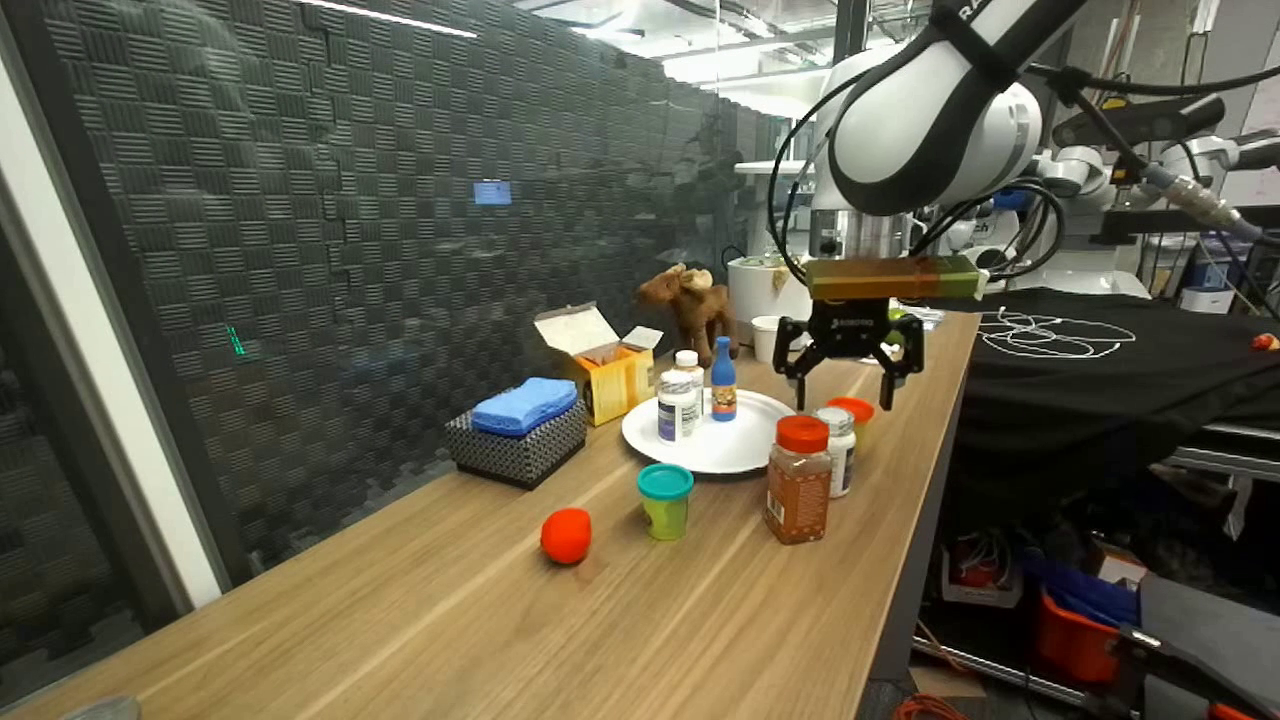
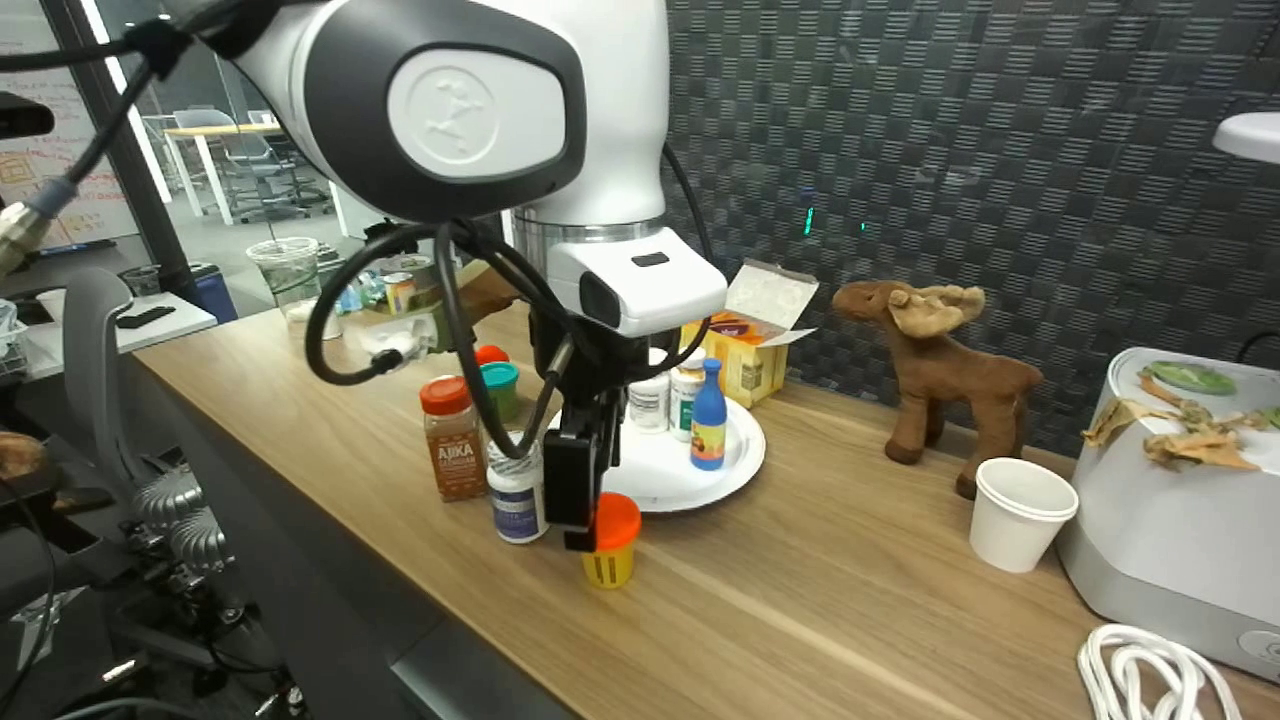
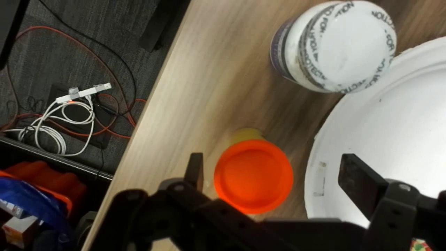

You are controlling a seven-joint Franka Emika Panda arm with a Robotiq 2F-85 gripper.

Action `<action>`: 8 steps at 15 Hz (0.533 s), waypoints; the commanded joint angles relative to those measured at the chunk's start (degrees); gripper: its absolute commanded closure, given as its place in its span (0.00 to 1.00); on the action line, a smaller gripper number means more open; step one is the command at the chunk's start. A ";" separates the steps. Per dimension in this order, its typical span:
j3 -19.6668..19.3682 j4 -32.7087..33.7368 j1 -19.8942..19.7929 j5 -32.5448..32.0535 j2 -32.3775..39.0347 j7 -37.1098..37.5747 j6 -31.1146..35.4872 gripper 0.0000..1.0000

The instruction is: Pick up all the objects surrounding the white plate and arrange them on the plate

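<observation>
Spread wide, the gripper (image 1: 843,395) is held over an orange-lidded tub (image 3: 253,176) standing between plate (image 3: 400,122) and counter edge (image 3: 150,115), presumably for grasping.

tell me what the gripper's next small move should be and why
I'd probably nudge the open gripper slightly away from the white plate before lowering: in the wrist view the orange-lidded yellow tub shows off-centre between the fingertips, farther from the one that overlaps the plate. The tub isn't on the plate yet.
</observation>
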 commanded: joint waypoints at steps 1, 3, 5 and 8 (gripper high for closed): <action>-0.19 -2.55 -0.10 -1.45 -2.26 1.84 1.39 0.00; -0.27 -2.89 -0.13 -1.63 -2.10 2.24 1.42 0.00; -0.34 -3.01 -0.21 -1.76 -1.48 2.49 2.39 0.00; -0.25 -1.83 -0.34 -0.73 0.39 2.83 4.77 0.00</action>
